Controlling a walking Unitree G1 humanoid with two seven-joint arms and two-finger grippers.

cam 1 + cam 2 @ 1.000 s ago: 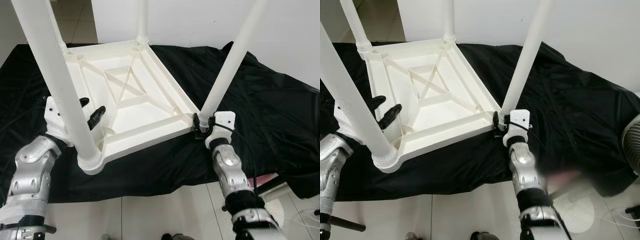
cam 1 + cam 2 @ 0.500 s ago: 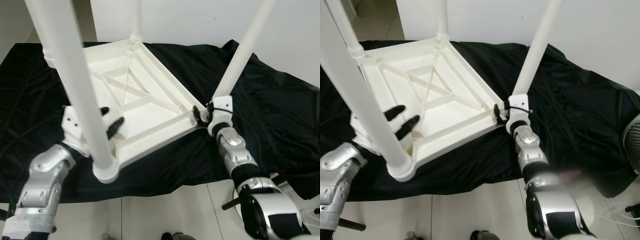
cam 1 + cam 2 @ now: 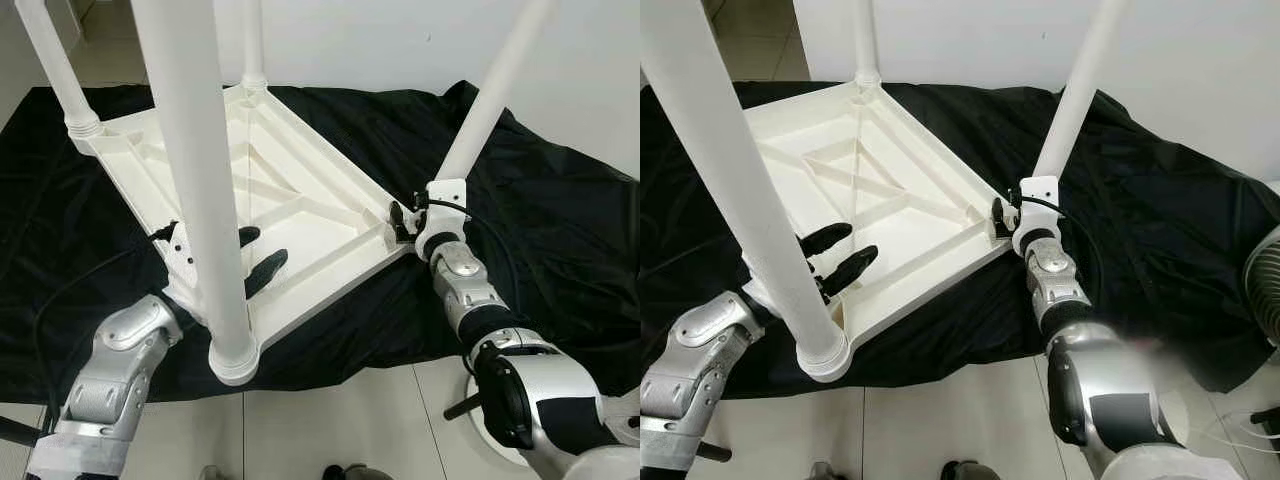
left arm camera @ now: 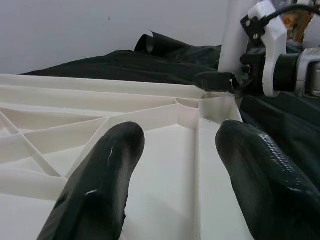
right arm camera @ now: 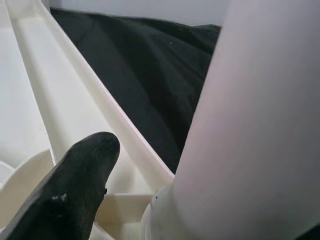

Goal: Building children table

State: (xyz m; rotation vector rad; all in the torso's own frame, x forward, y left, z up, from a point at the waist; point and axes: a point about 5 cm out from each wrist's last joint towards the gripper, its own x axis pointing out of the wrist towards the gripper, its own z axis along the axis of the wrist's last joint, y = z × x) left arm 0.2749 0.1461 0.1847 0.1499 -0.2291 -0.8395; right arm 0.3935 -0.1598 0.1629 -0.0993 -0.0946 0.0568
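Observation:
A white plastic children's table lies upside down on a black cloth, its legs pointing up. The near leg rises right in front of me. Behind it, my left gripper hovers open over the ribbed underside by the near rim, and nothing sits between its fingers. My right gripper is at the near right corner, shut on the base of the right leg. One black finger lies inside the rim; the leg hides the other.
The black cloth covers a low platform that runs to a white wall behind. Pale tiled floor lies in front of it. A grey fan stands at the right edge.
The table has swung round, its near left corner coming toward me and to the right. My left gripper moved right with it; the right stayed at its corner. The view has not shifted.

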